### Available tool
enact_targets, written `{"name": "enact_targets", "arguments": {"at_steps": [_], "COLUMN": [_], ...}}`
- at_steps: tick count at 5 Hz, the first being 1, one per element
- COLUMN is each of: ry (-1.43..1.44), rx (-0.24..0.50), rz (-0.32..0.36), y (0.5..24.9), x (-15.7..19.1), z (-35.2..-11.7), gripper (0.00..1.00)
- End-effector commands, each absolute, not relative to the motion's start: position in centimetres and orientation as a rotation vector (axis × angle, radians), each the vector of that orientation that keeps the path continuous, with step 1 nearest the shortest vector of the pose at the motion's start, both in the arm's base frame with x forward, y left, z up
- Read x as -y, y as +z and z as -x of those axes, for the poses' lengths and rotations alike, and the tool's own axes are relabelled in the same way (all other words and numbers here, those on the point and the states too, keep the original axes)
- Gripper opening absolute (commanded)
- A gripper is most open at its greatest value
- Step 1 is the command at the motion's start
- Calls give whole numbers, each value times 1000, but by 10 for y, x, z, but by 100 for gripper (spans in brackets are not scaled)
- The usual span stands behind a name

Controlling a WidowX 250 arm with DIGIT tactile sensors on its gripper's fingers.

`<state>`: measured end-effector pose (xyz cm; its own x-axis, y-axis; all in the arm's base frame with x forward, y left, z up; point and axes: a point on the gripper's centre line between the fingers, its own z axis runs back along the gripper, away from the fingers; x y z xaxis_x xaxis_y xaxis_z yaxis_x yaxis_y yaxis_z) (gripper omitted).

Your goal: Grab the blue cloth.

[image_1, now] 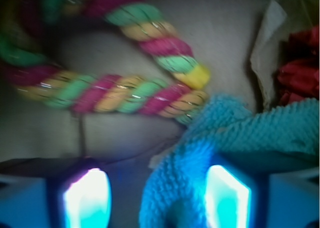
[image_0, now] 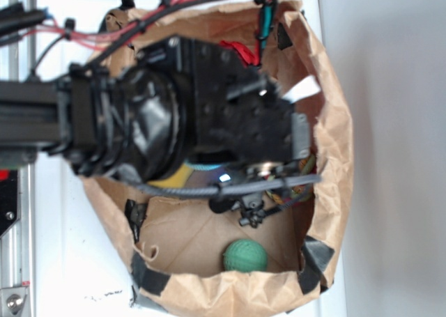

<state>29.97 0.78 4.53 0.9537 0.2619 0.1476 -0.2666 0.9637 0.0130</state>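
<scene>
bag (image_0: 331, 164) | holds green ball (image_0: 244, 256), rope (image_1: 125, 95), blue cloth (image_1: 240, 138), possibly more

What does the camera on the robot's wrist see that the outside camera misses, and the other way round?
Only the wrist view shows the blue cloth up close, with the hand low over it and a fold of cloth between its glowing fingers, plus a close view of the multicolored rope. Only the exterior view shows the whole brown paper bag, the green ball and the robot arm. Both show something red, the red fabric.
</scene>
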Motion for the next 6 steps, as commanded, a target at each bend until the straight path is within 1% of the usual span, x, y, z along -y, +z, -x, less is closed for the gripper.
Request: {"name": "enact_targets", "arguments": {"at_steps": [1, 2, 3, 4, 5, 6], "ry": [233, 234, 214, 150, -26, -179], "rx": [246, 274, 314, 360, 382, 390], "rz": [-36, -34, -40, -24, -47, -49], "y": [76, 83, 98, 119, 140, 156], "x": [-7, -13, -24, -42, -45, -33], "z": [-310, -312, -309, -307, -301, -289], "gripper": [0, 0, 0, 0, 0, 0]}}
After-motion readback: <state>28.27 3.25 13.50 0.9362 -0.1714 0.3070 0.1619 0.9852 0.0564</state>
